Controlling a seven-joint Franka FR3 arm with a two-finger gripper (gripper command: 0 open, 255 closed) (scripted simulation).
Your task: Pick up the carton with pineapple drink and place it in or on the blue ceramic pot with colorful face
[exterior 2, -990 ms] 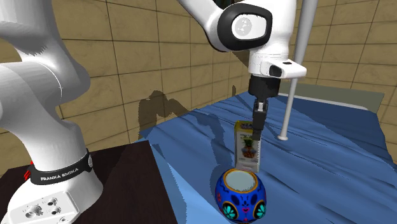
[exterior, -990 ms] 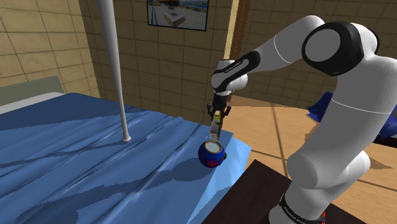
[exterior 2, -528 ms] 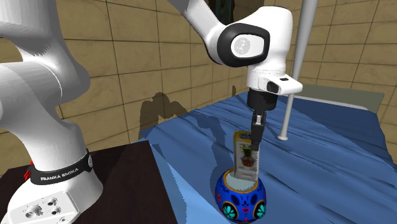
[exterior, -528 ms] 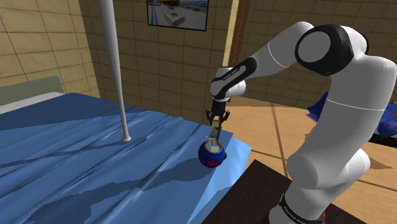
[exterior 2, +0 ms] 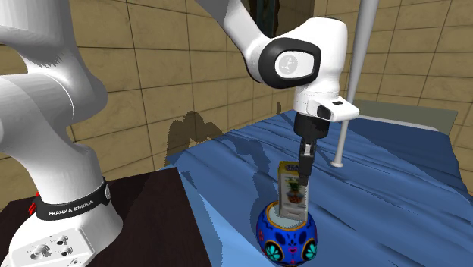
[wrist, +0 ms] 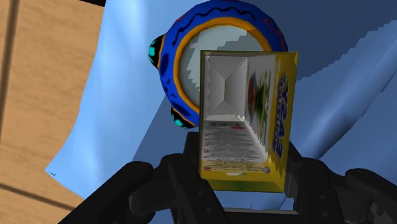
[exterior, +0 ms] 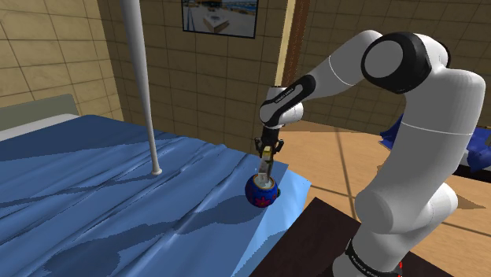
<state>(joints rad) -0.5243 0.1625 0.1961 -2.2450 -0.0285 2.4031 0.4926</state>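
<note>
A yellow drink carton (exterior 2: 291, 190) with a pineapple picture stands upright with its lower end inside the mouth of the round blue pot (exterior 2: 286, 238), which has colourful painted patterns. My black gripper (exterior 2: 304, 171) comes straight down from above and is shut on the carton's upper part. In the wrist view the carton (wrist: 245, 121) is clasped between both fingers (wrist: 183, 173), with the pot's orange rim (wrist: 184, 95) and blue wall just beyond it. From the shoulder view the gripper (exterior: 267, 163) hangs over the pot (exterior: 261, 191) near the cloth's corner.
The pot sits on a blue rumpled cloth (exterior: 118, 204) close to its edge, with wooden floor (exterior: 338, 157) beyond. A white pole (exterior: 145, 94) rises from the cloth further back. The dark stand top (exterior 2: 114, 220) lies beside the cloth.
The gripper has come down with the carton, whose lower end has gone from above the pot's rim into its mouth.
</note>
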